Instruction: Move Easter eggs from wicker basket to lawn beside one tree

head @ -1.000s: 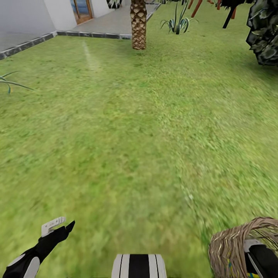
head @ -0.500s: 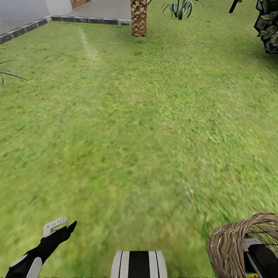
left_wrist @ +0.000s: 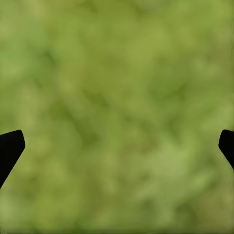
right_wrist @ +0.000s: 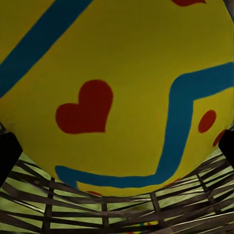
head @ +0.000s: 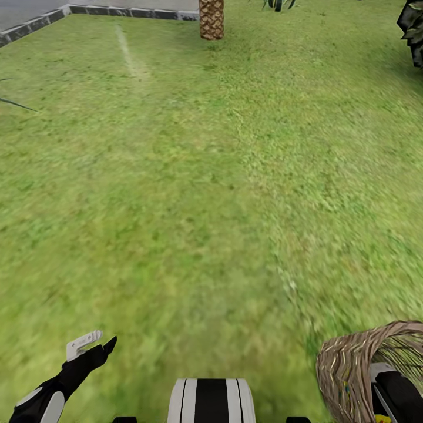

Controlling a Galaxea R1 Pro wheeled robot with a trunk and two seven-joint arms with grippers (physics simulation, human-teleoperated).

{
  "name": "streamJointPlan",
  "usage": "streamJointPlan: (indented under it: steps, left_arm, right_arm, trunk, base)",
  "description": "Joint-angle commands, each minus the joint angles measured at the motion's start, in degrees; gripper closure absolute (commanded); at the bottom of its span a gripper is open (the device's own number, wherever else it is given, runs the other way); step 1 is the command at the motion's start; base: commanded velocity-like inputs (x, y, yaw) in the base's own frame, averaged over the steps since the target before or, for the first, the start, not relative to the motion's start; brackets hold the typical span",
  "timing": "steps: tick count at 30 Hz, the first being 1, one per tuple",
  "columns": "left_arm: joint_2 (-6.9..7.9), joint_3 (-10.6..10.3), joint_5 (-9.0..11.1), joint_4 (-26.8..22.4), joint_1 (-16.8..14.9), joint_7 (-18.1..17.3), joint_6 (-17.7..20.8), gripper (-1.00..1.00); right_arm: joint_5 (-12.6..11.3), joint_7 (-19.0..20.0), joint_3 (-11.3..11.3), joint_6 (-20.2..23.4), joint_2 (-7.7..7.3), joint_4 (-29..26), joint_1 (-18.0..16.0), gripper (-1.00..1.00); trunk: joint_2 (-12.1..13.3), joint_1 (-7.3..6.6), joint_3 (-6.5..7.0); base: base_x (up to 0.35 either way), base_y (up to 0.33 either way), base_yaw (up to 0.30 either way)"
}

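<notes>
The wicker basket (head: 352, 370) stands on the lawn (head: 205, 194) at the head view's lower right corner, and my right arm (head: 396, 390) reaches down into it. In the right wrist view a yellow Easter egg (right_wrist: 122, 83) with blue zigzags, a red heart and red dots sits very close between the spread fingers of my right gripper (right_wrist: 117, 146), with the basket weave (right_wrist: 122, 209) behind it. I cannot tell whether the fingers touch it. My left gripper (head: 94, 343) hangs open over bare grass at the lower left, holding nothing; its dark fingertips (left_wrist: 9, 148) frame blurred green.
A scaly palm trunk (head: 211, 17) stands far ahead, with a grey paving kerb (head: 35, 23) at the far left. Dark tree foliage (head: 414, 29) shows at the far right edge. Wide grass lies between. My striped trunk (head: 211, 402) sits at the bottom centre.
The whole head view has shifted: the camera tilted down, so the house, the plants and most of the palm slid out at the top. Arms and basket keep their places.
</notes>
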Motion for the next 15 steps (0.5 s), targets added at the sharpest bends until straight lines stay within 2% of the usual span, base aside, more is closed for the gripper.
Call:
streamJointPlan:
  steps: [1,3,4,15]
  left_arm:
    - [-0.02,0.11,0.36,-0.05,-0.02,-0.19,0.40,-1.00]
    - [-0.02,0.11,0.36,-0.05,-0.02,-0.19,0.42,-1.00]
    - [-0.02,0.11,0.36,-0.05,-0.02,-0.19,0.42,-1.00]
    - [-0.02,0.11,0.36,-0.05,-0.02,-0.19,0.42,-1.00]
  right_arm:
    - [0.60,0.56,-0.07,0.22,0.01,-0.07,-0.01,-1.00]
    - [0.60,0.56,-0.07,0.16,0.01,-0.11,-0.01,-1.00]
    - [0.60,0.56,-0.07,0.15,0.01,-0.12,-0.01,1.00]
    - [0.60,0.56,-0.07,0.13,0.01,-0.22,-0.01,1.00]
  trunk:
    - [-0.01,-0.01,-0.03]
    - [-0.01,-0.01,-0.04]
    - [-0.01,-0.01,-0.06]
    - [-0.01,-0.01,-0.13]
  base:
    - [0.000,0.000,0.000]
    - [0.000,0.000,0.000]
    - [0.000,0.000,0.000]
    - [0.000,0.000,0.000]
